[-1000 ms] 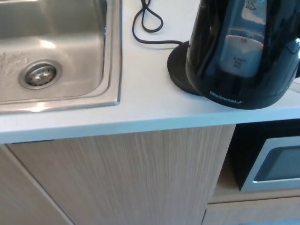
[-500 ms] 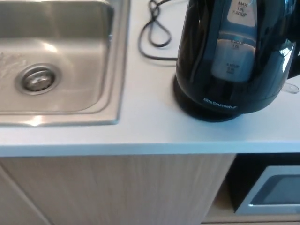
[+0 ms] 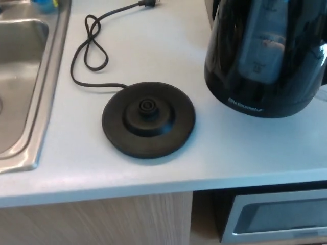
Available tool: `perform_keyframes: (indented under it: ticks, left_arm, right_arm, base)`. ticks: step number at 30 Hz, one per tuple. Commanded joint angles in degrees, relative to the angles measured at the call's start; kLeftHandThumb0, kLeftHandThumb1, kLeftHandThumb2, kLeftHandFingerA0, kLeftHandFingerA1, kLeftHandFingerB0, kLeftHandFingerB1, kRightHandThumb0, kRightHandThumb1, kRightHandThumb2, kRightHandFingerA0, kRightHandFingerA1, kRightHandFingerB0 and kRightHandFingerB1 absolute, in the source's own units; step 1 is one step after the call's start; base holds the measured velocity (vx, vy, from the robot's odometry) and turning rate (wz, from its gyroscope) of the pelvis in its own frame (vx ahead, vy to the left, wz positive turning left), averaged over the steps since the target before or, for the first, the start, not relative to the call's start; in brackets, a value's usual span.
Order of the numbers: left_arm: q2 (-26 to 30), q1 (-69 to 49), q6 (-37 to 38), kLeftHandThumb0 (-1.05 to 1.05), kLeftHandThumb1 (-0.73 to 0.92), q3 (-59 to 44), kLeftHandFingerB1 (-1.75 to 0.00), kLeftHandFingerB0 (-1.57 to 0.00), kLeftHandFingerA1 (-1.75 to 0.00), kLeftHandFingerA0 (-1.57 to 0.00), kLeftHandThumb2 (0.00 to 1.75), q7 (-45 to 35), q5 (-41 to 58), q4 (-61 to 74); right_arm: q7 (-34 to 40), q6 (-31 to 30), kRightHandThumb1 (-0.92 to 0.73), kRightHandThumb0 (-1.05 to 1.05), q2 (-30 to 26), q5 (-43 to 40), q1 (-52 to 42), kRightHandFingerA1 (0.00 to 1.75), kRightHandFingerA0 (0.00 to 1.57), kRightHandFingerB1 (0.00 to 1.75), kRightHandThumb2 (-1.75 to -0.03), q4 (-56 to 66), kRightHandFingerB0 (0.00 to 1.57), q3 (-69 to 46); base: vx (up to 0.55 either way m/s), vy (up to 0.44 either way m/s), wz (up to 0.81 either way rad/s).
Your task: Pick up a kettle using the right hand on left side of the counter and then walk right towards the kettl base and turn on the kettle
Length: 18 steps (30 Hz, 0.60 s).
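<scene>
Soft even light; glare on glossy kettle point(image 3: 265, 56).

A single head view looks steeply down, close over the worktop point(image 3: 168, 173) edge, taking in the base point(image 3: 148, 119), the kettle point(image 3: 265, 56) and the sink point(image 3: 23, 92) rim at left.

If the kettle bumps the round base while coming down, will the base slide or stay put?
Likely slides: the base is a low, flat disc lying on the smooth counter. Its thin, loosely looped cord probably gives little restraint. Tipping seems unlikely, being so flat.
</scene>
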<state>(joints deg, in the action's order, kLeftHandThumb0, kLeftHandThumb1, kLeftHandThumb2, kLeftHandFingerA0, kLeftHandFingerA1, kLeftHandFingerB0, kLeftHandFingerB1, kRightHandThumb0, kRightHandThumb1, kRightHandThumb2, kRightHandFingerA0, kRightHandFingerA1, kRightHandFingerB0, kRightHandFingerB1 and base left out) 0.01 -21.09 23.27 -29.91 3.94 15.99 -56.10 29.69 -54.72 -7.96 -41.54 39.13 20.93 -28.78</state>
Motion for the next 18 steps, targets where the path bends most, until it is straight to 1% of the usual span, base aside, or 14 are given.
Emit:
perform_keyframes:
  ticks: [1, 2, 6, 7, 9, 10, 11, 12, 14, 15, 18]
  left_arm:
    - [0.9, -0.6, 1.8, 0.35, 0.51, -0.3, -1.00, -0.84, -1.13, -0.94, 1.28, 0.3, 0.2, 0.7]
    - [0.9, -0.6, 1.7, 0.34, 0.56, -0.1, -0.98, -0.83, -1.11, -0.95, 1.29, 0.4, 0.1, 0.8]
    - [0.7, -0.3, 1.5, 0.34, 0.58, 0.1, -0.97, -0.83, -1.11, -0.96, 1.30, 0.6, -0.1, 0.6]
    - [0.7, -0.4, 1.2, 0.37, 0.56, 0.1, -0.98, -0.83, -1.13, -0.98, 1.32, 0.8, -0.1, 1.0]
    - [0.3, -0.9, 0.7, 0.36, 0.56, 0.5, -0.99, -0.82, -1.13, -0.97, 1.30, 1.5, -0.4, 2.8]
    - [0.4, -0.9, 1.1, 0.34, 0.57, 0.6, -0.97, -0.81, -1.10, -0.93, 1.31, 1.7, -0.7, 2.4]
    - [0.7, -0.8, 1.6, 0.34, 0.57, 0.7, -0.97, -0.81, -1.10, -0.93, 1.31, 1.8, -1.1, 1.7]
    - [1.3, -0.2, 1.8, 0.37, 0.52, 0.4, -0.98, -0.83, -1.10, -0.94, 1.27, 1.1, -0.6, 0.0]
    - [1.4, 0.0, 1.9, 0.35, 0.53, 0.1, -0.99, -0.82, -1.11, -0.94, 1.29, 0.5, 0.0, -0.6]
    - [1.3, -0.1, 1.9, 0.33, 0.55, 0.1, -0.97, -0.81, -1.10, -0.92, 1.27, 0.6, 0.0, -0.6]
    - [1.2, -0.5, 1.3, 0.32, 0.58, 0.1, -0.97, -0.82, -1.10, -0.92, 1.25, 1.5, -0.1, 0.1]
  right_arm:
    - [-2.3, 4.2, -0.51, -0.22, -0.6, 1.2, 3.3, 1.75, 1.05, 1.75, -1.39, 0.1, 0.74, 1.1]
    - [-2.3, 4.2, -0.54, -0.21, -0.5, 1.2, 3.5, 1.75, 1.03, 1.75, -1.36, 0.1, 0.71, 1.0]
    - [-2.7, 4.5, -0.55, -0.21, 0.3, 1.2, 4.0, 1.75, 1.02, 1.74, -1.33, -0.2, 0.69, 1.1]
    - [-2.4, 4.4, -0.51, -0.19, 0.7, 1.4, 4.2, 1.75, 1.04, 1.73, -1.39, -0.2, 0.75, 1.2]
    - [-2.3, 4.3, -0.50, -0.19, 1.2, 1.2, 4.5, 1.75, 1.04, 1.73, -1.39, -0.1, 0.75, 1.0]
    - [-2.2, 4.1, -0.56, -0.19, 1.4, 1.3, 4.6, 1.75, 1.03, 1.73, -1.32, 0.2, 0.72, 1.1]
    - [-2.1, 3.9, -0.56, -0.19, 1.5, 1.4, 4.6, 1.75, 1.03, 1.73, -1.32, 0.4, 0.72, 1.3]
    - [-2.4, 4.0, -0.57, -0.18, 1.7, 1.6, 4.5, 1.75, 1.03, 1.74, -1.29, 0.6, 0.71, 1.8]
    - [-2.9, 4.1, -0.59, -0.19, 1.8, 2.0, 4.4, 1.75, 1.03, 1.74, -1.27, 0.7, 0.70, 2.3]
    - [-3.0, 4.1, -0.60, -0.19, 1.9, 2.1, 4.3, 1.75, 1.03, 1.73, -1.25, 0.8, 0.71, 2.5]
    - [-4.0, 5.0, -0.60, -0.18, 2.9, 2.0, 4.3, 1.75, 1.02, 1.72, -1.27, 0.8, 0.73, 3.2]
  base:
    - [0.00, 0.000, 0.00]
    - [0.08, 0.082, -0.06]
    - [0.06, 0.125, 0.19]
    - [0.03, 0.092, 0.20]
    - [0.08, -0.008, 0.04]
    - [0.10, 0.043, 0.13]
    - [0.10, 0.034, 0.01]
    - [0.09, 0.031, 0.01]
    - [0.09, 0.027, -0.04]
    - [0.08, 0.026, -0.01]
    - [0.05, 0.018, -0.03]
